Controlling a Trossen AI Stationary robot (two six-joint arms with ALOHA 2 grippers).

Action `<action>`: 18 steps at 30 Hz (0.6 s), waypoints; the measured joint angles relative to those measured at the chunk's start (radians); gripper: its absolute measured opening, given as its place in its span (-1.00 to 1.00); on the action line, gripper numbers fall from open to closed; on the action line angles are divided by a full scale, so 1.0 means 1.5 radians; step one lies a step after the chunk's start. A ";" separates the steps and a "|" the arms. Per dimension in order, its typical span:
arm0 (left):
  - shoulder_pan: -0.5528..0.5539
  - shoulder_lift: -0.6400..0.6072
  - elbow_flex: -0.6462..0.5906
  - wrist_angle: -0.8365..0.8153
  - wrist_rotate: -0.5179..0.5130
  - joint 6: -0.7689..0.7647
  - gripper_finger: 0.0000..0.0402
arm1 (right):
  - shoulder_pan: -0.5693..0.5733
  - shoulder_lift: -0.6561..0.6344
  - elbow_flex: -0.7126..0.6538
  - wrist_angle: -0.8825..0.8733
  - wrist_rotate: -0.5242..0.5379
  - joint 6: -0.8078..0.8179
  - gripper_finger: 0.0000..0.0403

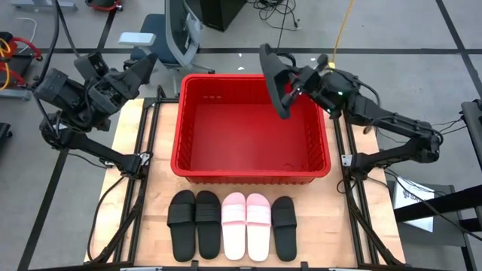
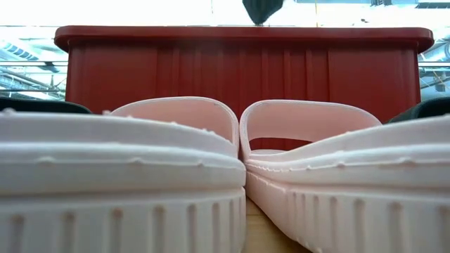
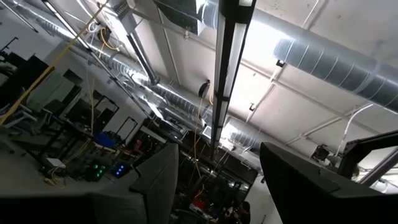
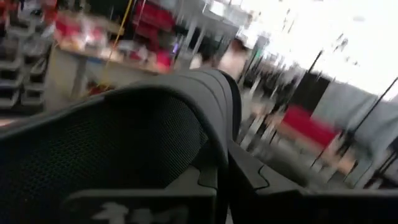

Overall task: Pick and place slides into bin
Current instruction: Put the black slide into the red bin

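Note:
The red bin (image 1: 252, 169) stands in the middle of the table. My right gripper (image 1: 292, 89) is shut on a black slide (image 1: 274, 79) above the bin's far right part. The slide's tip shows at the top of the low view (image 2: 261, 8), and it fills the right wrist view (image 4: 143, 137). Five slides lie sole-down in a row near the table's front edge: two black (image 1: 181, 224) (image 1: 208, 223), two pink (image 1: 233, 224) (image 1: 258, 224) and one black (image 1: 284, 226). My left gripper (image 1: 147, 64) waits open and empty at the far left, pointing up (image 3: 214, 193). My right gripper holds the black slide about its middle (image 1: 283, 89), coming level from the table's right side with its fingers across the slide. The slide stands on edge, tilted, lifted clear above the bin. The slide itself hides the exact place of contact in the right wrist view.
The bin's rim (image 1: 325, 128) stands well below the held slide. The two pink slides (image 2: 176, 140) (image 2: 309, 137) fill the low view in front of the bin's near wall (image 2: 246, 70). An office chair (image 1: 169, 34) stands beyond the table's far edge.

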 joint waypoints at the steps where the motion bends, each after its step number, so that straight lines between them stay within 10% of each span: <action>1: 0.000 0.000 0.000 0.000 0.000 0.000 0.13 | -0.015 0.001 0.000 -0.034 -0.001 0.017 -1.00; 12: 0.001 0.000 0.000 -0.001 0.000 0.028 0.13 | -0.094 0.039 0.000 -0.298 -0.040 0.135 -1.00; 18: 0.001 0.000 0.000 -0.002 0.000 0.030 0.13 | -0.055 0.079 0.000 -0.385 0.065 0.077 -1.00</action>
